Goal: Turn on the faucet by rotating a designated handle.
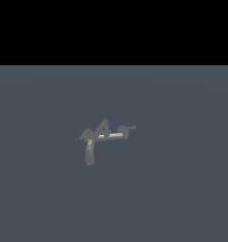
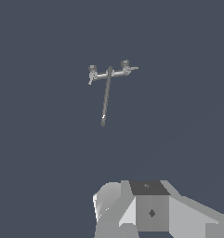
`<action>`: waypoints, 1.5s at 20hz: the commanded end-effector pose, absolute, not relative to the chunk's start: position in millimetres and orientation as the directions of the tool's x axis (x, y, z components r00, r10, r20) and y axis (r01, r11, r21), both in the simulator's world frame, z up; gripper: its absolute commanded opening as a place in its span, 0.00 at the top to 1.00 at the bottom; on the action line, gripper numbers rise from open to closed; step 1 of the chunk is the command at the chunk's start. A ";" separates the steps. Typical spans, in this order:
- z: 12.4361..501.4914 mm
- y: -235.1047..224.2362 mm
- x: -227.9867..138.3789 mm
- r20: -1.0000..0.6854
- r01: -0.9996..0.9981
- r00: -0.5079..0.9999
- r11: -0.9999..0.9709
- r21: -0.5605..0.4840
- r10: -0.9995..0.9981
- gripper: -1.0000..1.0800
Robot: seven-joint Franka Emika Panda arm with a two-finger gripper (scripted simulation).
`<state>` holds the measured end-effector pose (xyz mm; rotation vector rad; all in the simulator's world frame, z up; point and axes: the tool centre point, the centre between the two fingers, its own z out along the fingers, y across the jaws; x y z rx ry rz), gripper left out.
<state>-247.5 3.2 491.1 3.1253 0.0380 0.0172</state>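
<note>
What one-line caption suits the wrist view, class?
Wrist camera looks at the small grey faucet far off on a plain floor, gripper body in the foreground.

The flat slate-blue bench (image 1: 181, 198) carries a single thing: the small grey faucet (image 1: 90, 152), standing near the middle, its two grey handles at the ends of its crossbar.

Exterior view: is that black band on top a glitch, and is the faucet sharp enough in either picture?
Exterior view: flat black above the floor edge, no glare; the faucet is small and coarse, its crossbar a pale streak. Wrist view: even lighting, no visible shadows; faucet tiny but crisper.
</note>
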 end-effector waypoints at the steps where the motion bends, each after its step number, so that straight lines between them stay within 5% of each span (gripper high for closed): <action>1: 491.1 3.2 -247.5 0.011 0.024 1.000 -1.000 0.016 0.024 1.00; 15: 455.3 15.8 -224.0 0.011 -0.097 0.995 -0.995 0.014 -0.096 1.00; 30: 351.8 36.1 -148.3 0.008 -0.431 0.903 -0.903 0.006 -0.431 1.00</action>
